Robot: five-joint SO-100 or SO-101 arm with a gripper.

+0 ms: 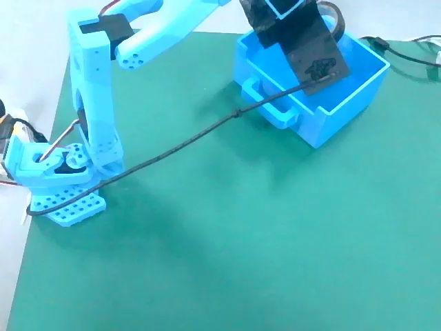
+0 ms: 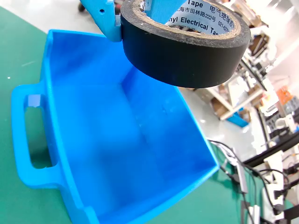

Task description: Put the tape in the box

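Black tape (image 2: 184, 51), clamped in the fingers (image 2: 135, 14), hangs above the box (image 2: 117, 154); I'd release over the middle, clear of the walls.

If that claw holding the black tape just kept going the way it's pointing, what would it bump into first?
Most likely the inside floor of the blue box. In the wrist view the gripper holds the tape above the open, seemingly empty box; nothing lies between, though depth is hard to judge.
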